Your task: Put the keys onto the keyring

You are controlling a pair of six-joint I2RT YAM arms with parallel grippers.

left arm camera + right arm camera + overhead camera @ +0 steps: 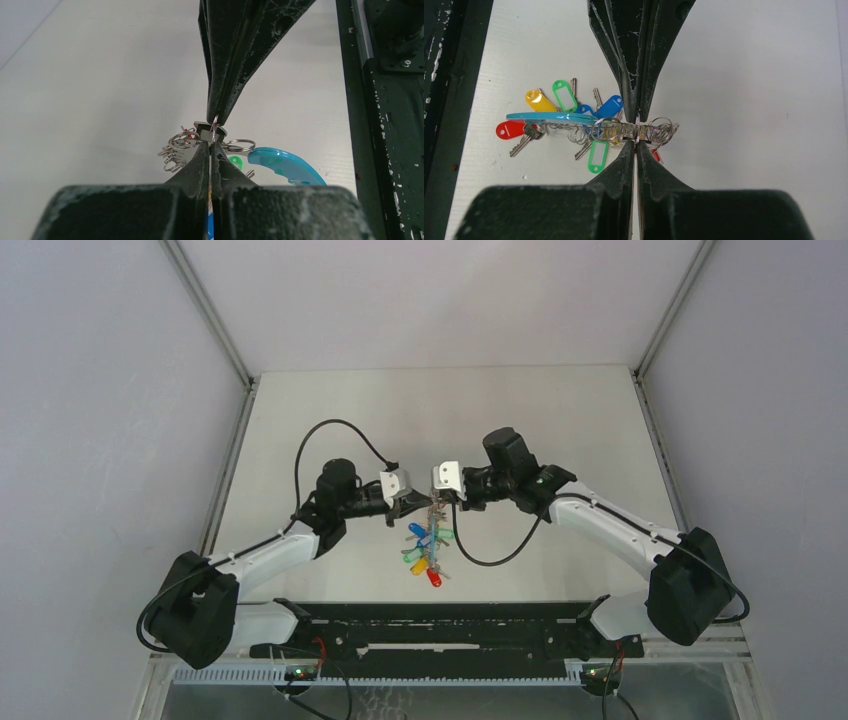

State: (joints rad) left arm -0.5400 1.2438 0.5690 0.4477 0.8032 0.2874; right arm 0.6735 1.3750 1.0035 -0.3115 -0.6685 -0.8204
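Writing: the key tags carry white label inserts, too small to read.

Left gripper (211,146): fingers pressed together, tips clamped on the silvery chain-like edge of the round grey-and-turquoise keyring (551,117). Right gripper (636,146): same, jaws closed to a sliver, pinching that silvery edge from the opposite side. The two sets of tips meet nose to nose, practically touching. In the left wrist view a thin wire loop is caught between them.

Keyring orientation: edge-on in the right wrist view, long axis left-right across the frame, square to the finger line. The turquoise segment is out to the left. The silvery loops are bunched at the tips and run slightly past them to the right.

Small silvery keys with bright plastic tags (565,96) fan off the band. Red is furthest left, yellow, green and blue sit above the band, and a second green sits below it. Blades point in mixed directions.

Top view: the bunch is mid-way over the white table (330,430), trailing from the tips toward the arm bases, with the red tag nearest the bases. Can't tell whether the lower keys rest on the table or hang clear.
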